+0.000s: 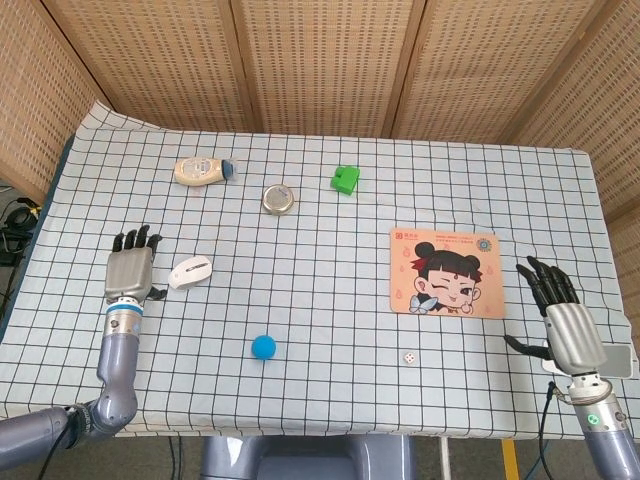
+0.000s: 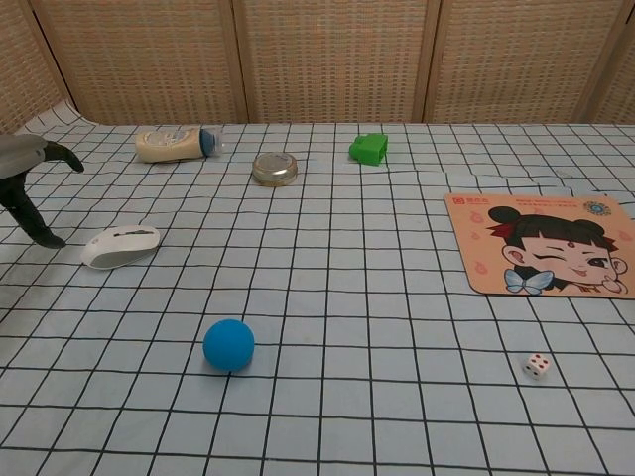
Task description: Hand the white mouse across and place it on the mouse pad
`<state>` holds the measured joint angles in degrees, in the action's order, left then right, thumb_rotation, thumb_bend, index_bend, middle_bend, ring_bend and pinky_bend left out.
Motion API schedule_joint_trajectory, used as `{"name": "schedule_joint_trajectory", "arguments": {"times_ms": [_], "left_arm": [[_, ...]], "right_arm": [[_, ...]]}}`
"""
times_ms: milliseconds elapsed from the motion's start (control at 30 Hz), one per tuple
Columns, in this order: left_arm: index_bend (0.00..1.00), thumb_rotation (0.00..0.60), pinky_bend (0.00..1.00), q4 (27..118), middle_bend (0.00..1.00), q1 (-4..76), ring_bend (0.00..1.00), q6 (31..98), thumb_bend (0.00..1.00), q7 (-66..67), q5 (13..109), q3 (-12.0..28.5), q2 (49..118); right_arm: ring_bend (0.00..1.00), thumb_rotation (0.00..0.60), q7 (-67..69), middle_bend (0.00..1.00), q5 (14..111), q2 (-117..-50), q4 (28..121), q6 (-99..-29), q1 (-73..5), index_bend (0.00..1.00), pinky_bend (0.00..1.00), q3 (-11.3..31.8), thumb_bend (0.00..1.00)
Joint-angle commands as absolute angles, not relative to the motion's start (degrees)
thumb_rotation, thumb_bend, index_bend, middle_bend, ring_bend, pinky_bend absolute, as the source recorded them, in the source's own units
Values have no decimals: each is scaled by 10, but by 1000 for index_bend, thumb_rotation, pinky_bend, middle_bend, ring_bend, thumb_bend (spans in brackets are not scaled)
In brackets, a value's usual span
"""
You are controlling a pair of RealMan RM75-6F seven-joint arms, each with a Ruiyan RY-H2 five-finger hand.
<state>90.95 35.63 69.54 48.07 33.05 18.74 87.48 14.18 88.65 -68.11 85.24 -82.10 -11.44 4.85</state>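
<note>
Nearest the robot, the right hand [image 1: 563, 318] hovers by the right table edge with its dark fingers [image 1: 541, 280] spread apart and pointing up the table, holding nothing and touching nothing. It lies just to the right of the mouse pad [image 1: 446, 272], apart from it.

The left hand [image 1: 130, 268] is over the left part of the checked tablecloth [image 1: 330, 330], fingers [image 1: 137, 238] extended and a little apart, empty; the thumb reaches towards the white mouse [image 1: 190, 271], which sits just beside it. Whether the thumb tip touches the mouse cannot be told. In the chest view only the edge of this hand [image 2: 25, 178] shows, one dark digit reaching down to the cloth just left of the mouse [image 2: 120, 246].

The mouse lies flat on the cloth, well apart from the mouse pad. Its long axis runs left to right, slightly slanted, the right end further from the robot. It is white with a grey seam and a dark scroll wheel near that right end.

The mouse pad is a pinkish rectangle printed with a winking cartoon girl, lying flat on the right half of the table.
</note>
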Motion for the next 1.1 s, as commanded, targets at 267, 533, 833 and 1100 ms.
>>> {"name": "schedule_joint_trajectory", "arguments": {"times_ms": [267,533,833,1100], "left_arm": [[172,600,0,854,0,396,0,691,130,509,281,186,922],[210,600,0,804,0,421,0,691,130,520,260,183,966],[236,600,0,749,0,433,0,687,130,514,257,178,1000],[248,600,0,722,0,437,0,666,131,512,246,179,1007]], "right_arm": [[0,600,149,0,892,-678,855,-826,-114,0,0,47,202],[0,600,163,0,892,-673,855,-830,-112,0,0,48,202],[0,600,176,0,890,-671,852,-832,-112,0,0,50,201],[0,600,177,0,893,-672,851,-832,-113,0,0,48,201]]}}
